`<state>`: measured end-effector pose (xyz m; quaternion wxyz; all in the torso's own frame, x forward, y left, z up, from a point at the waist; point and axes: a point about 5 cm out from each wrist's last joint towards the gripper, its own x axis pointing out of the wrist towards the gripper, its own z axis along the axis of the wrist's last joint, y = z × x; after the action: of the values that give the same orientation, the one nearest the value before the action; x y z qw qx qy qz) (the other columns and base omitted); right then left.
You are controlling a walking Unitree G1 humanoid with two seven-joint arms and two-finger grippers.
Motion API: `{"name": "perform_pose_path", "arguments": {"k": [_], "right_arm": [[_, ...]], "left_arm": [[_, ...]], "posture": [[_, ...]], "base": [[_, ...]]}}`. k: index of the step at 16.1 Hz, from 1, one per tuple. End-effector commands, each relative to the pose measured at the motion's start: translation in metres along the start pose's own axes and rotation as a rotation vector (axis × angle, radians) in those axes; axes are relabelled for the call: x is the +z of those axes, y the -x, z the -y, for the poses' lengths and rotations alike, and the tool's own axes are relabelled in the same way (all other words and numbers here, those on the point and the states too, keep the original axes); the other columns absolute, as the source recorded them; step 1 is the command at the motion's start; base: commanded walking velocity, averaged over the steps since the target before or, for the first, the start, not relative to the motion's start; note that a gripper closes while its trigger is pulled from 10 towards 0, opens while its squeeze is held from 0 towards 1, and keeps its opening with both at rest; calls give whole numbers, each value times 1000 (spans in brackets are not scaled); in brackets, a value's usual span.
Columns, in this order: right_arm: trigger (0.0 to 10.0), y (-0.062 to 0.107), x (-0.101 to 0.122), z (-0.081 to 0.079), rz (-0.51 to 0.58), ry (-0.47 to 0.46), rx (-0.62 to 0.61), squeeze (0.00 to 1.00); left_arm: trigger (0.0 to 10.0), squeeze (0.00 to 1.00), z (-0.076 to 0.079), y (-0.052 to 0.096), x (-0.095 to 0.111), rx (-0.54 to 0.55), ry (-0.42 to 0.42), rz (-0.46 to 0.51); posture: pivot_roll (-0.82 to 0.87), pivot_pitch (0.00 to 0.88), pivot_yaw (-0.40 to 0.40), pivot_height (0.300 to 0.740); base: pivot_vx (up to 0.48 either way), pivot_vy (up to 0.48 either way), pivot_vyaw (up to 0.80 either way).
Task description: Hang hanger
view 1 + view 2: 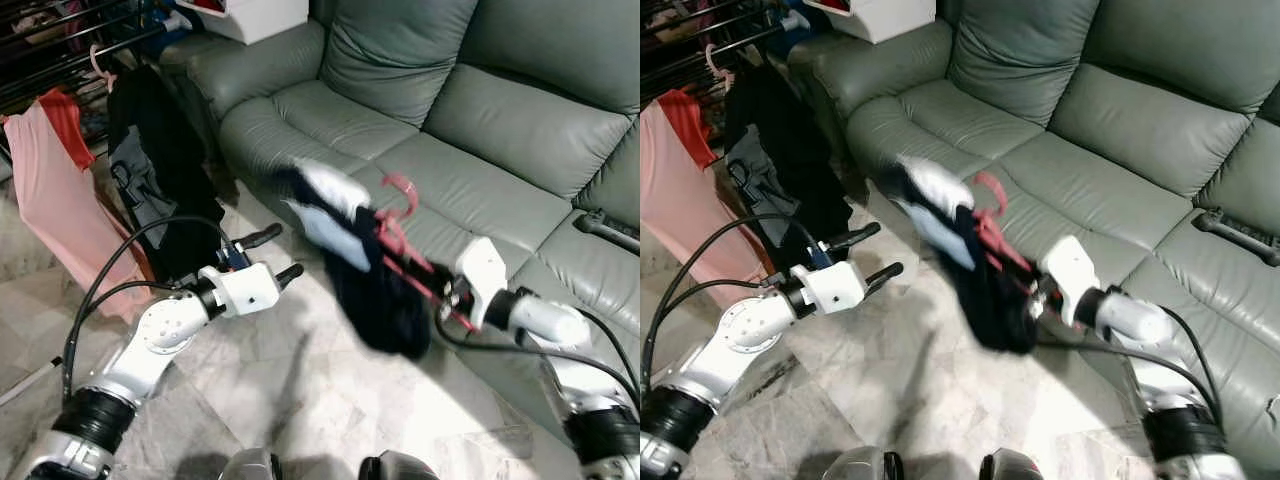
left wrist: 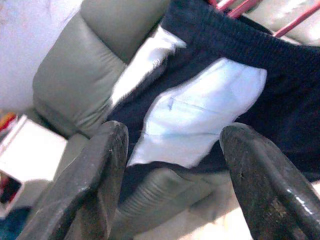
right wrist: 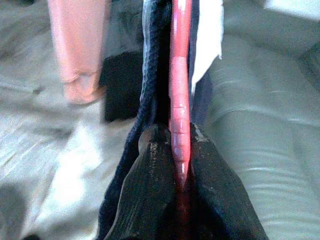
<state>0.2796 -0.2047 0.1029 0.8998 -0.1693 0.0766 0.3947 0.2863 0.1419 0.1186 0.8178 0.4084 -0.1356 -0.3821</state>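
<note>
**Garment on hanger carried beside the sofa**

A grey-green leather sofa [image 1: 480,120] fills the far side of the room over a pale marble floor [image 1: 300,400], with a clothes rack [image 1: 60,40] at the robot's left holding a pink dress [image 1: 50,200] and a black garment [image 1: 160,170].

The right gripper [image 1: 448,300] is pinched tight on one arm of the red hanger [image 1: 400,235], held in the air in front of the sofa seat. A dark navy garment [image 1: 375,290] with pale panels droops from it.

The left gripper [image 1: 268,255] hovers near the cloth, fingers spread and empty.

The hanger looks stiff and light; the cloth is soft and may swing or slip off. The hook [image 1: 403,192] should stay free for the rack.
</note>
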Motion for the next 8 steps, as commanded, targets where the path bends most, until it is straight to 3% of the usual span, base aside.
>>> {"name": "perform_pose_path", "arguments": {"k": [1,2,6,8], "right_arm": [[10000,2,6,-4,24,50,74,0],[10000,11,0,-9,-20,62,180,0],[10000,15,0,-12,-48,107,299,0],[10000,11,7,-11,-29,154,346,0]], "left_arm": [[10000,1000,-5,4,-3,-35,-77,-8],[10000,1000,-5,9,-8,-84,-174,-11],[10000,1000,-1,9,-12,-161,-222,17],[10000,1000,7,9,-13,-273,-223,52]], "posture": [[-32,71,38,740],[-34,69,42,740],[-35,59,46,740],[-34,54,46,740]], "base": [[0,0,0],[0,0,0],[0,0,0],[0,0,0]]}}
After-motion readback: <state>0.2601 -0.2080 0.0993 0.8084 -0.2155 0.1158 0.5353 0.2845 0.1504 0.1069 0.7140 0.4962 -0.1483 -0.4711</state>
